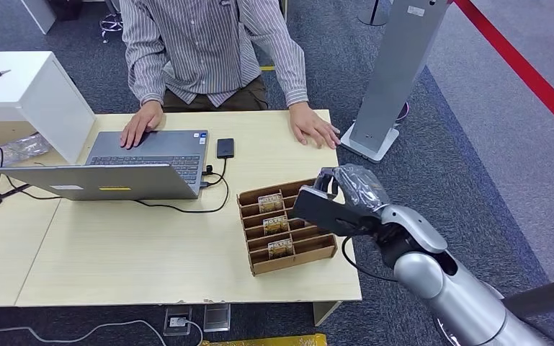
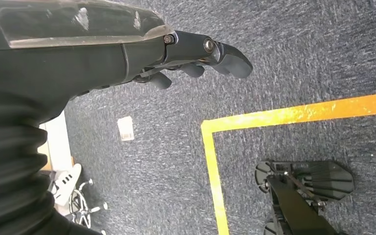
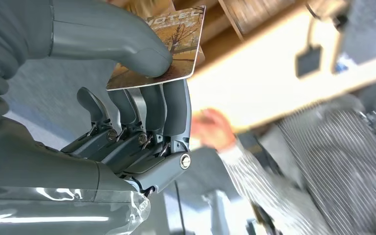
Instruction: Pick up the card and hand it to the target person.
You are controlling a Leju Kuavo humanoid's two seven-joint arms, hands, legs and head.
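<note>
Got the card (image 3: 164, 46) pinched in my right robot hand (image 1: 342, 205), thumb pressing it down onto the fingers (image 3: 168, 105). The wrist view makes that plain: card flat-ish, sticking out past the fingertips, printed face up. From the head view, that robot hand sits just beside the right end of the cardboard rack (image 1: 310, 249), above the surface (image 1: 115, 252) edge, so I reckon the pick part is done and it's the handover now.

The person (image 1: 216, 50) sits across the surface, one hand on the laptop (image 1: 140, 162), the other hand (image 1: 315, 130) resting flat near the far right corner. That free hand is the obvious target, I'd say.

How I'd do it well: keep the pinch firm, since the thumb reaches only to about the middle of the card and it could pivot or slip if I swing fast. Lift clear of the rack first so I don't clip the cards (image 1: 276, 225) left in it, then reach forward toward that hand, free end of the card leading so there's something to grab. Don't let go until they've got it.

My left robot hand (image 2: 195, 54) hangs down over the carpet, fingers curled in, holding nothing.
</note>
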